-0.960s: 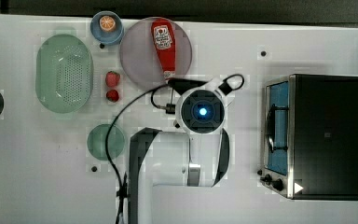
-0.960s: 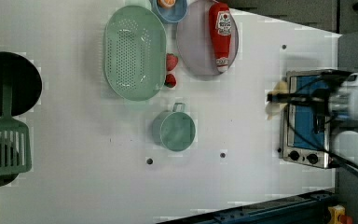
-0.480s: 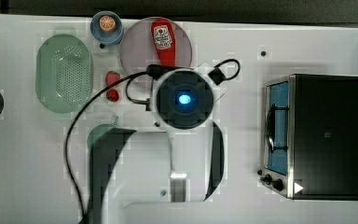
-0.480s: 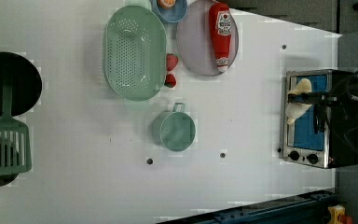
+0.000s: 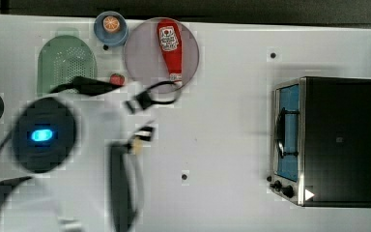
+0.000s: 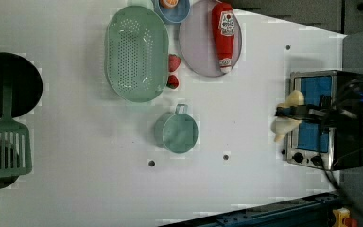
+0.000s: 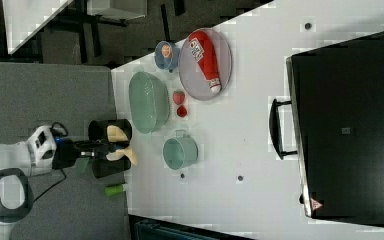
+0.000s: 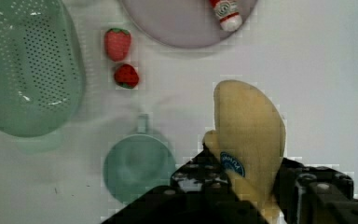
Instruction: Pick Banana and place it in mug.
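Table: white top [image 6: 246,123], with a toaster oven [image 5: 328,140] at the top view's right end.
Gripper: [image 8: 254,186] partly closed, its dark fingers [image 8: 205,179] pinching the banana from both sides; it touches nothing else.
Banana: [image 8: 249,135] pale cream with a small blue sticker, held in the air clear of the table; in the wrist view it hangs just beside the mug, not over its mouth. In the left view it [image 6: 288,116] shows against the oven's front.
Mug: [image 6: 176,132] teal, upright and empty on the table, its handle pointing toward the strawberries.
Strawberries: two [image 8: 119,44] [image 8: 126,76] lying just beside the mug's handle, between the mug and the plate.
Basket: [image 6: 136,53] pale green, perforated, near the mug, past the strawberries.
Plate: [image 5: 162,53] pale pink, well apart from the mug, with a red ketchup bottle [image 5: 170,46] lying on it.
Bowl: [image 5: 111,28] small, blue, holding an orange slice [image 5: 111,23], far from the mug, beside the plate.
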### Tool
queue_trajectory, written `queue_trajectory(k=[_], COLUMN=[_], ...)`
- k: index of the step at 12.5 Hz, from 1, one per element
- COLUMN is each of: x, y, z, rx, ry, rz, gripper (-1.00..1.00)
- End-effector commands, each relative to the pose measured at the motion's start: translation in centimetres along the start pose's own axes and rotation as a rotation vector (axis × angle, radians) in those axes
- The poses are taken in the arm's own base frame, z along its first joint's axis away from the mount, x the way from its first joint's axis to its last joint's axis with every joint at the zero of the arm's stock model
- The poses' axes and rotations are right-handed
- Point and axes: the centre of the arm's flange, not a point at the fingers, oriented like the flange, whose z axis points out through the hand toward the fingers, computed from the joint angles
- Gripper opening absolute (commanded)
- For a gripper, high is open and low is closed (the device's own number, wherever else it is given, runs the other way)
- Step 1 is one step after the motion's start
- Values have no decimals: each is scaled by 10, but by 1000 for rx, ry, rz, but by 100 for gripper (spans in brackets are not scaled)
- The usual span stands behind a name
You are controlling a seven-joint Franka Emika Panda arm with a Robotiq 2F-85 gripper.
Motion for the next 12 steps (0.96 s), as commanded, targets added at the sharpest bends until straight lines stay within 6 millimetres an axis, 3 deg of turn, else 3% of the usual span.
queue_trajectory(k=[1, 5, 8, 10, 12], x=[-40, -50, -53, -59, -57], y=[-68, -93, -93, -89, -89], z=[38, 107, 156, 178, 187], rx=[-32, -4, 30, 16, 36], ry=[-90, -109, -105, -134, -121], rz=[140, 185, 189, 190, 196], gripper=[-30, -30, -30, -30, -29])
